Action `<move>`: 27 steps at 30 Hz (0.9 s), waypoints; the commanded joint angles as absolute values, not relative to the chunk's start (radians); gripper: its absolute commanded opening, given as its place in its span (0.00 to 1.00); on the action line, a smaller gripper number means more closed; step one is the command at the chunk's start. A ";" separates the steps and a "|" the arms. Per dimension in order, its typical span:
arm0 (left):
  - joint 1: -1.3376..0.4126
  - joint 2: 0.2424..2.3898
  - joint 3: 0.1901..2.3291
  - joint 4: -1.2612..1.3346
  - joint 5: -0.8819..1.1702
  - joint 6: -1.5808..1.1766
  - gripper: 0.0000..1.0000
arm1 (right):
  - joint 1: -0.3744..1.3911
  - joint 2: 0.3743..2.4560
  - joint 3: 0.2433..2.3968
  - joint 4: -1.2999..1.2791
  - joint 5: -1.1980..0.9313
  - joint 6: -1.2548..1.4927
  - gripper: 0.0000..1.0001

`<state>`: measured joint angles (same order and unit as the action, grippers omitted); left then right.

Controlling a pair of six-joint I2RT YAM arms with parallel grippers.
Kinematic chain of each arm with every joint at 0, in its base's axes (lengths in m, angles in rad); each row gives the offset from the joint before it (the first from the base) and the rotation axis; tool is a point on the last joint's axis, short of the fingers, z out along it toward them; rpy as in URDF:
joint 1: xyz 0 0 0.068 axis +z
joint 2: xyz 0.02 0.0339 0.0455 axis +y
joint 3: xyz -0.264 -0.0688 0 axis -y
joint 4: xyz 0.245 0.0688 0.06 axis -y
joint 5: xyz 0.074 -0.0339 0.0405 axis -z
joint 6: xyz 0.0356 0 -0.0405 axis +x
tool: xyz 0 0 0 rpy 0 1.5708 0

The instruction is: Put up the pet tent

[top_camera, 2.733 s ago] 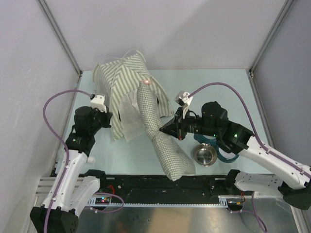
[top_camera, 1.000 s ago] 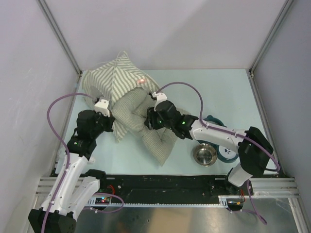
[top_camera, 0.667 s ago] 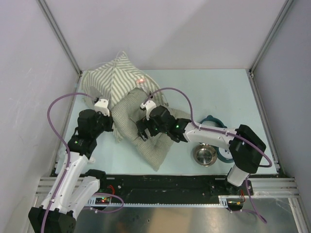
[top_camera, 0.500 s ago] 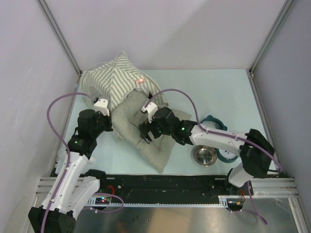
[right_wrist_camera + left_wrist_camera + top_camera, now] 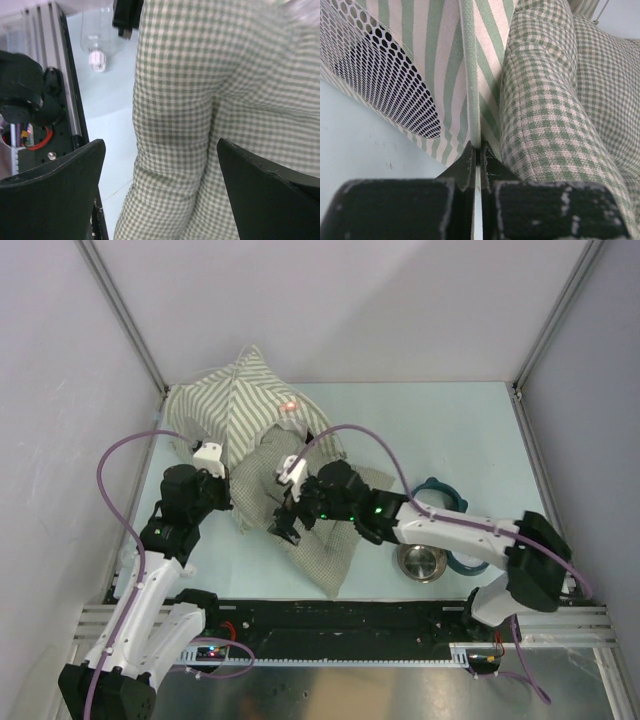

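The olive-and-white striped fabric pet tent is lying at the far left corner of the pale table. The left gripper is clenching the tent's edge seam; this grip should hold the opening taut. The right gripper, jaws released and empty, is hovering over the green-checked soft cushion, its arm reaching leftward. The cushion probably needs pushing squarely inside.

The right pincer, clamped on the checked cushion 1 second ago, now stands wide open above the cushion's left edge, having slid leftward. Since 2.7 seconds ago it has moved a short way left and down in front of the pet tent. The cushion, then a long raised fold, now lies flatter against the tent's front. The tent has spread wider to the left.
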<state>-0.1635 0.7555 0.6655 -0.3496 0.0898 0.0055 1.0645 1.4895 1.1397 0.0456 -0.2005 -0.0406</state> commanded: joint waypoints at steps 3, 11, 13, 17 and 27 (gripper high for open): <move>-0.168 0.746 0.673 -0.334 0.084 0.008 0.00 | 1.082 1.687 1.207 0.255 -0.110 -0.078 0.99; -0.167 0.718 0.661 -0.335 0.083 0.016 0.00 | 0.971 1.766 1.249 0.390 0.072 0.124 0.34; -0.168 0.715 0.655 -0.335 0.084 0.017 0.00 | 0.937 1.766 1.264 0.394 0.084 0.174 0.23; -0.167 0.718 0.650 -0.334 0.088 0.017 0.00 | 0.890 1.831 1.355 0.313 0.106 0.274 0.06; -0.167 0.749 0.671 -0.334 0.090 0.022 0.00 | 0.923 2.076 1.612 0.070 0.089 0.299 0.00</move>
<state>-0.1642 0.7464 0.6559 -0.3180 0.0853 -0.0002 0.9218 2.0018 1.5204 0.1452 0.0402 0.2951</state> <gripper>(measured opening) 0.017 0.055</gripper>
